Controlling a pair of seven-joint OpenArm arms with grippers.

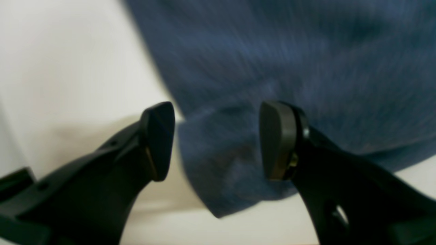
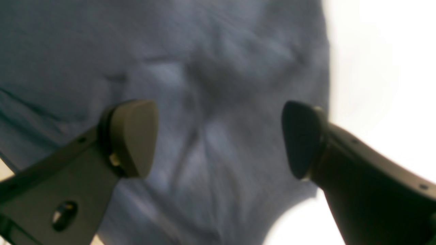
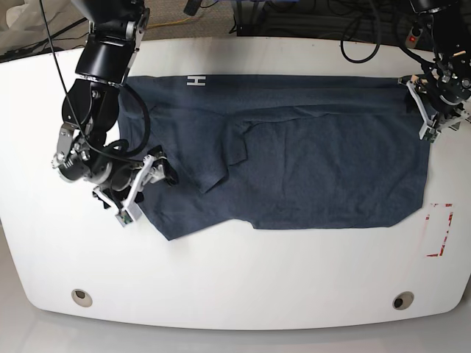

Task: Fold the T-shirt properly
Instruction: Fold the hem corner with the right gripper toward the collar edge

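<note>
The dark blue T-shirt (image 3: 316, 169) lies spread across the white table (image 3: 235, 279), with a flap folded over its left middle and a white letter (image 3: 195, 81) at its far edge. My right gripper (image 3: 140, 187) sits at the shirt's left near corner. In the right wrist view it (image 2: 218, 139) is open, with wrinkled cloth (image 2: 204, 68) below the gap and not pinched. My left gripper (image 3: 429, 110) is at the shirt's far right corner. In the left wrist view it (image 1: 216, 139) is open over a rounded corner of the fabric (image 1: 289, 51).
A red rectangular marking (image 3: 438, 229) is on the table at the right, just past the shirt's edge. Two round holes (image 3: 82, 296) (image 3: 402, 300) sit near the front edge. Cables (image 3: 353, 29) run behind the far edge.
</note>
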